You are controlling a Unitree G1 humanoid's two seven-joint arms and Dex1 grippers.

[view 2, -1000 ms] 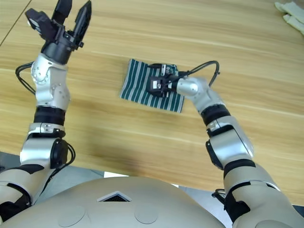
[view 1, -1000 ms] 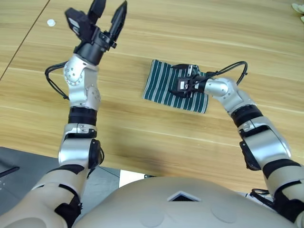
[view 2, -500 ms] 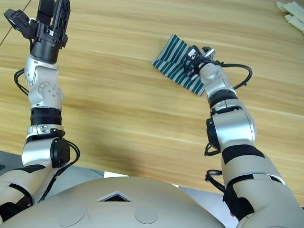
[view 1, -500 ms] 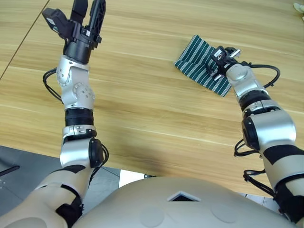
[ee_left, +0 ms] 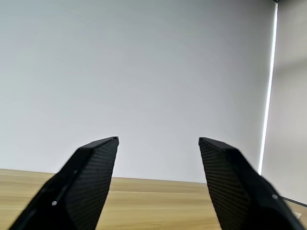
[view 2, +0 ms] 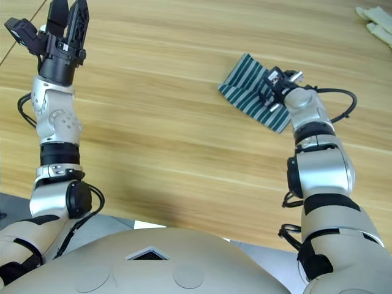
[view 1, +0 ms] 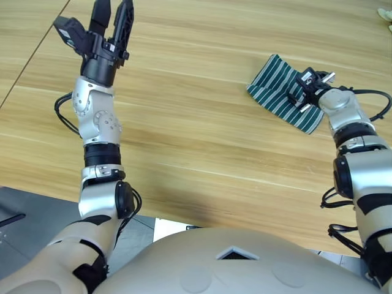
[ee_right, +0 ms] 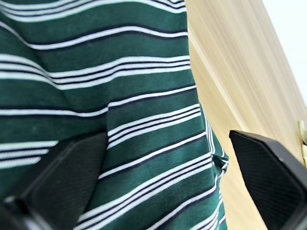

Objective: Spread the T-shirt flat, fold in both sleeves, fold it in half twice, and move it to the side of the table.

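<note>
The T-shirt [view 1: 274,82], green with white stripes, lies folded into a small rectangle on the right part of the wooden table [view 1: 196,128]. My right gripper [view 1: 308,90] rests on the shirt's right half, open, its fingers spread wide. In the right wrist view the left black fingertip lies on the fabric, the right one over bare wood beyond the shirt's edge. My left gripper [view 1: 113,13] is held up high at the far left, well away from the shirt. It is open with nothing between its fingers [ee_left: 86,172].
A pale cloth-like object [view 2: 373,17] lies at the table's far right corner. The table's near edge [view 1: 37,184] runs along the lower left, with dark floor below it. A wide stretch of bare wood separates the two arms.
The right gripper has slid the folded T-shirt from the table's middle to the right. The left arm has shifted left and turned more upright, its fingers a little closer together.
</note>
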